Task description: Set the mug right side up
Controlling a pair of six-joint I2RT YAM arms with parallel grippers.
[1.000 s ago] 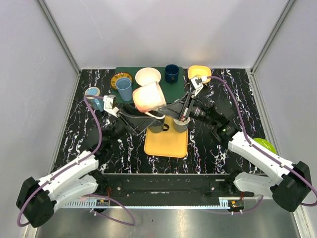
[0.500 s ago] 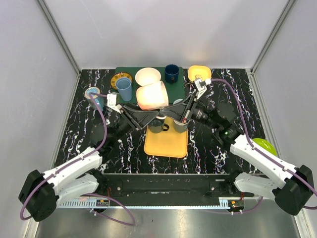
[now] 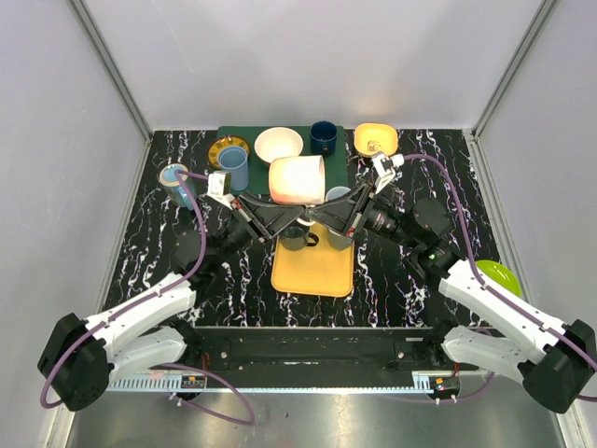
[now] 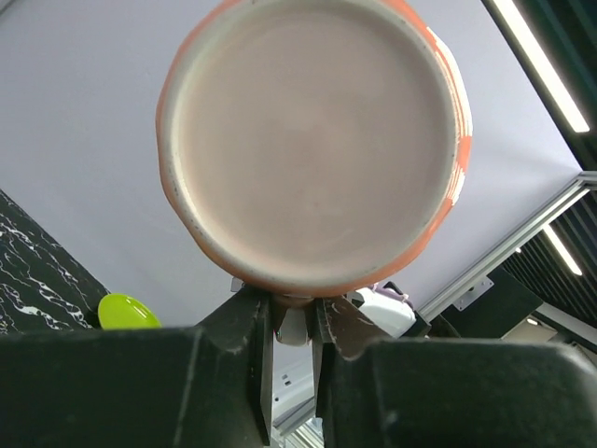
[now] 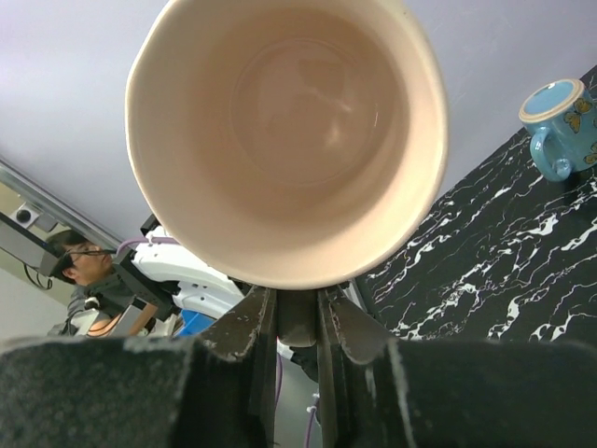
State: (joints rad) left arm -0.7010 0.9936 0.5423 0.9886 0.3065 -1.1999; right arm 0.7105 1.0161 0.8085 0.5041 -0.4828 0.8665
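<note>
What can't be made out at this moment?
- Top view: the mug handle, hidden by the left gripper and right gripper.
- Top view: two dark cups on the yellow tray, partly covered by those grippers.
- Wrist views: most of the tabletop, out of frame.

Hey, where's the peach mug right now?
The mug is mid-table in the top view, held on its side between the left tool and right tool, over the far end of the yellow tray, near the green mat.
</note>
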